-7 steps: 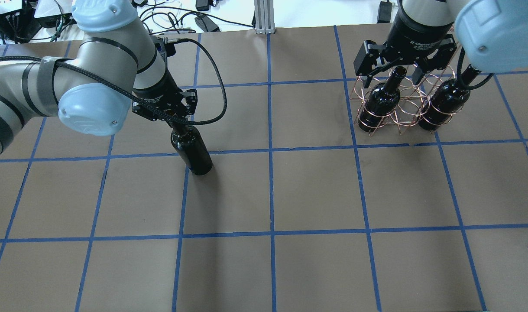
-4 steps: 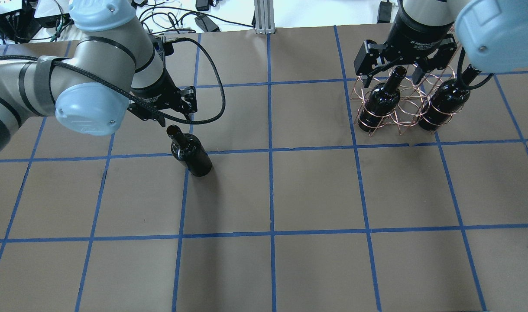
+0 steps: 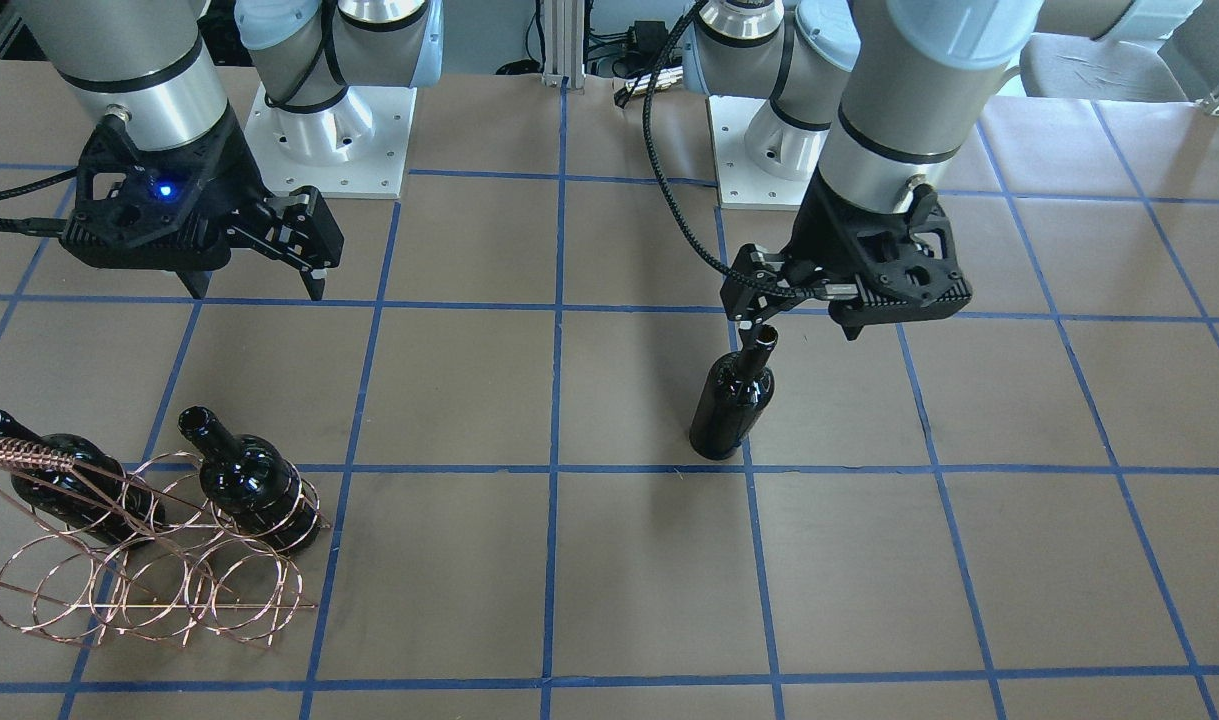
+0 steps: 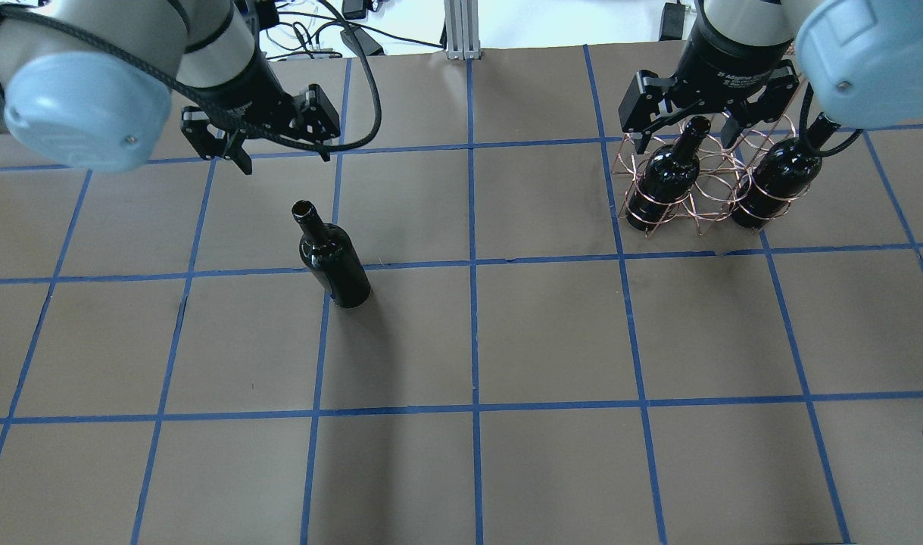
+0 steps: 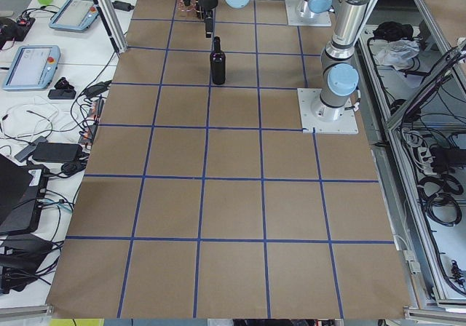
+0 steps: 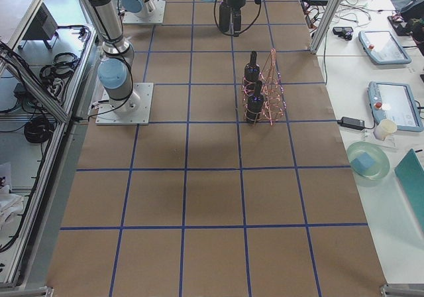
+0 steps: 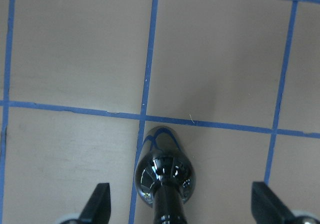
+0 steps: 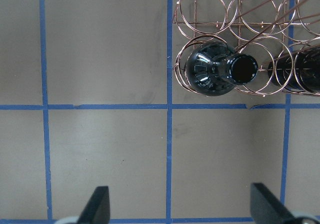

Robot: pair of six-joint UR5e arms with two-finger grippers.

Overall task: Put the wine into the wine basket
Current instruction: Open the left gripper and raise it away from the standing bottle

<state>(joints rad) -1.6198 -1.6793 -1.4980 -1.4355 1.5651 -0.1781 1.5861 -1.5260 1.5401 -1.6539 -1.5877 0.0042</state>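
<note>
One black wine bottle (image 4: 332,257) stands upright and alone on the brown table; it also shows in the front view (image 3: 734,400) and the left wrist view (image 7: 165,179). My left gripper (image 4: 279,155) is open and empty, raised above and behind the bottle's mouth. The copper wire wine basket (image 4: 703,189) stands at the far right and holds two more black bottles (image 4: 669,178) (image 4: 779,178) in its outer rings. My right gripper (image 4: 688,140) is open and empty, hovering above the basket's left bottle (image 8: 215,69).
Blue tape lines divide the brown table (image 4: 552,333) into squares. Both arm bases (image 3: 324,130) sit at the robot's edge. Cables and boxes (image 4: 340,30) lie beyond the table's far edge. The basket's middle rings (image 8: 250,14) hold nothing.
My left gripper has let go of the bottle's neck, opened, and moved straight up. The bottle stays standing. The right arm has not moved.
</note>
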